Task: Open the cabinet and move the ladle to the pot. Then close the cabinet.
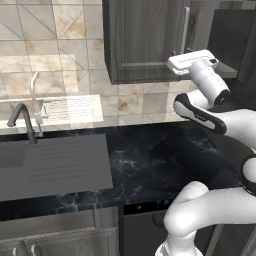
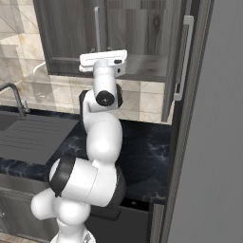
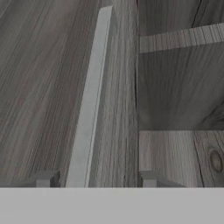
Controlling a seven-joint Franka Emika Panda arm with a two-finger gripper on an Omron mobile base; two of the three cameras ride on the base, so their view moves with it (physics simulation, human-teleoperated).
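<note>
Silver handle (image 3: 89, 109) of cabinet (image 1: 142, 40) stands between the unclenched hand (image 3: 98, 178) fingers.

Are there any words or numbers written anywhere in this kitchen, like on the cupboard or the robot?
None: no words, numbers or signs can be read. The cabinet, its silver handle, the counter and the sink are all plain.

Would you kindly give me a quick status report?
Gripper open, straddling left door's silver bar handle. Dark wood-grain wall cabinet: right door open, left shut. Nothing blocking.
</note>
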